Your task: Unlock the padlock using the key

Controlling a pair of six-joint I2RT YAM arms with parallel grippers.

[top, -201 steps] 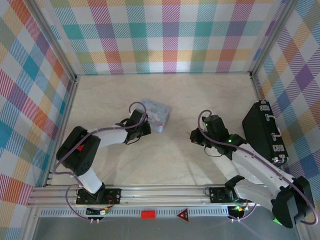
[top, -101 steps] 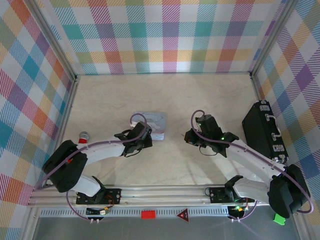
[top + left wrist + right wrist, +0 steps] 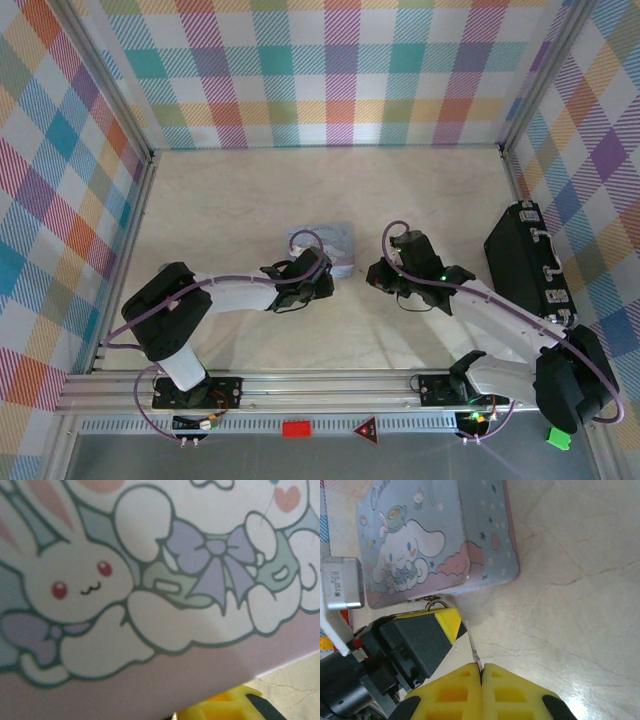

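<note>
Left gripper (image 3: 312, 282) and tin (image 3: 325, 240) have shifted right, closing on your right gripper (image 3: 482, 672), which is pinched fully on the thin metal key (image 3: 475, 649). You're likely near insertion. Padlock (image 3: 436, 601): only a wiry loop shows, at the glossy tin's edge beside the left fingers. Left grip: cannot tell.

Blue tin (image 3: 325, 243) stands mid-table (image 3: 230, 190). Beyond the tin and to its left there is bare table, with open passage up to the plaid walls (image 3: 340, 80). The near side of the tin is obstructed. The left gripper (image 3: 324, 273) sits close against the near edge. The right gripper (image 3: 369, 273), jaws closed on the key (image 3: 475, 652), sits just off the near right corner, leaving a narrow gap between the two. Well right of the tin, the black case (image 3: 528, 262) blocks the wall side.
</note>
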